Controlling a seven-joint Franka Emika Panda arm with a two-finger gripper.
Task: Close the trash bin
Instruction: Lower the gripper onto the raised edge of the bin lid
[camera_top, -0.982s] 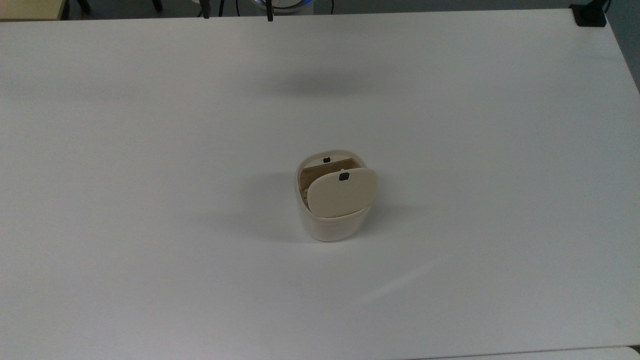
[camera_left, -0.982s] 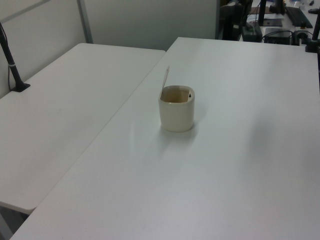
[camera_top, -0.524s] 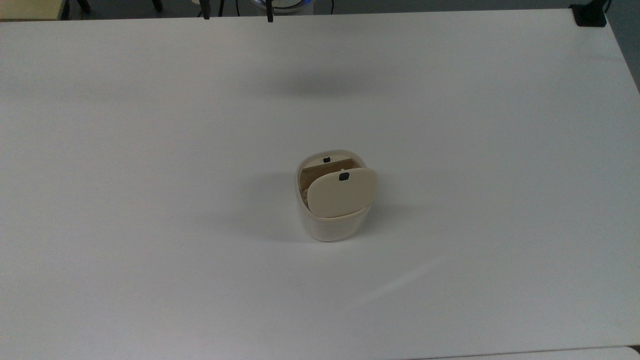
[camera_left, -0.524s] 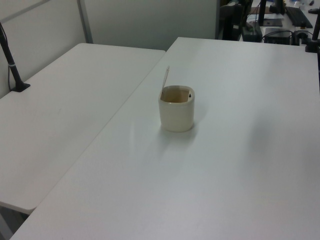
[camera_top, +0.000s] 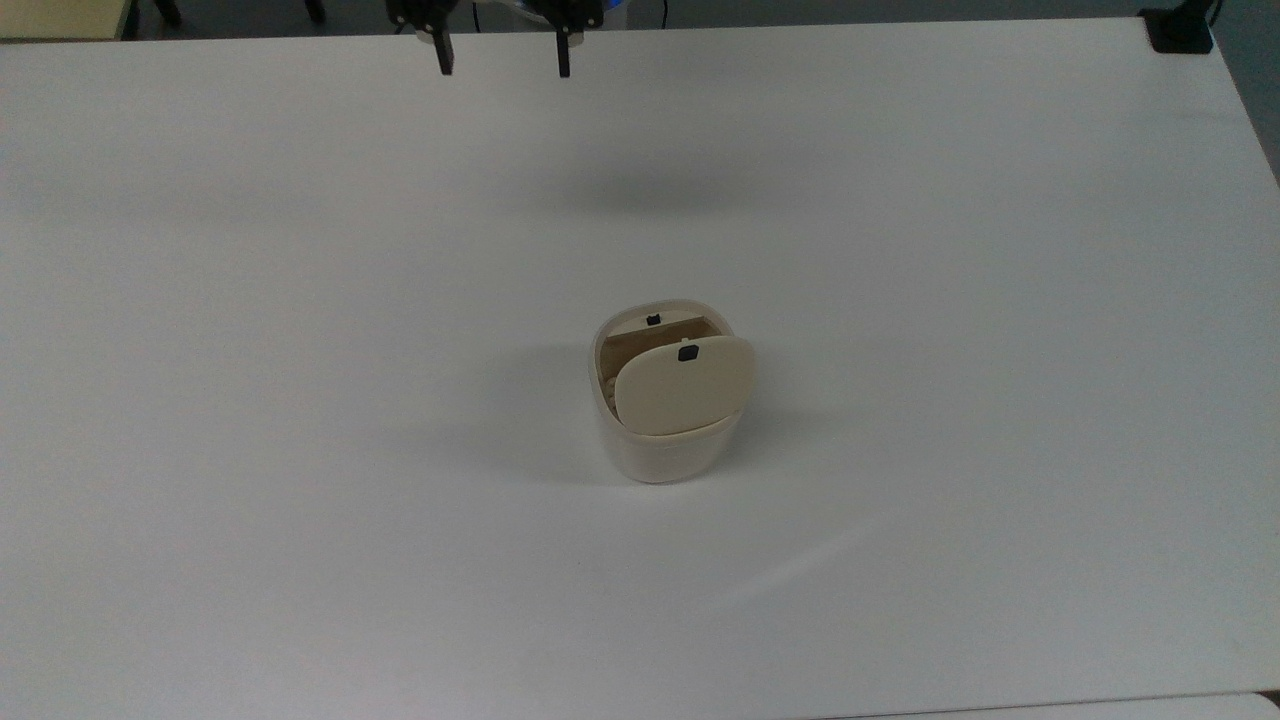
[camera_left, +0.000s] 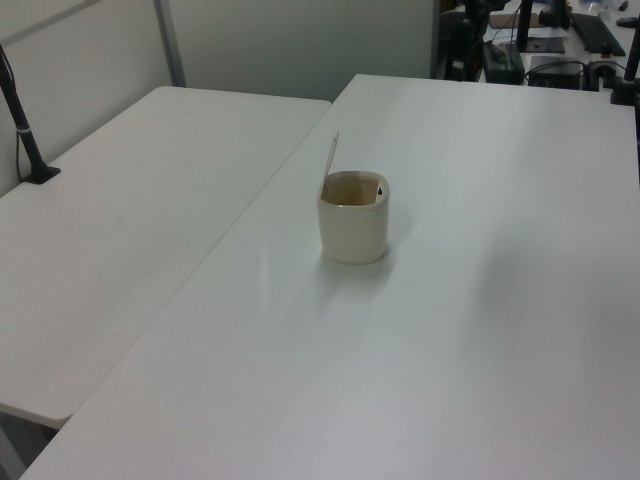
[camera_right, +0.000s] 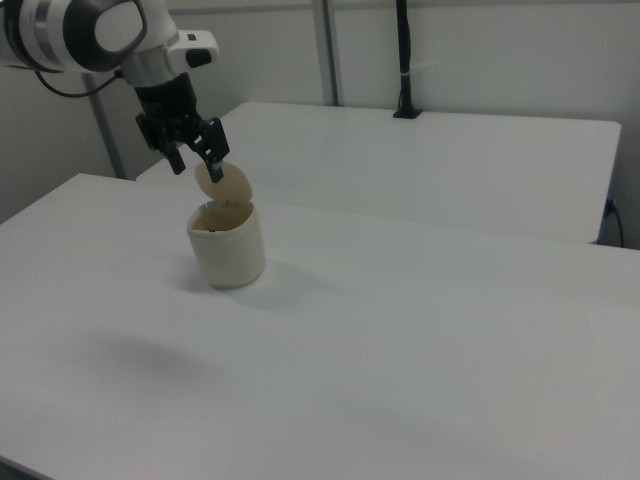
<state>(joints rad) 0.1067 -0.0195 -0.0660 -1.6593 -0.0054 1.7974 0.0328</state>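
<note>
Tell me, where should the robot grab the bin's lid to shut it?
Probably the lid's free top edge, near the black latch mark. The lid stands almost upright on the trash bin, hinged low, so the open gripper could come from above and swing it down over the opening.

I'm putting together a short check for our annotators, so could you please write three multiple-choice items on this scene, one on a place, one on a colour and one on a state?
1. In the top view, where is the gripper?
A. At the top edge, away from the bin
B. Resting on the lid
C. At the bottom edge

2. What colour is the bin?
A. Blue
B. Cream-beige
C. Black

3. How does the lid stand?
A. Shut flat
C. Lying on the table beside the bin
B. Raised, leaving the bin open

Answers:
1 A: the fingers hang by the table's far edge, well clear of the bin.
2 B: body and lid are both cream-beige.
3 B: the left view shows the lid upright above the rim, the inside exposed.
</note>
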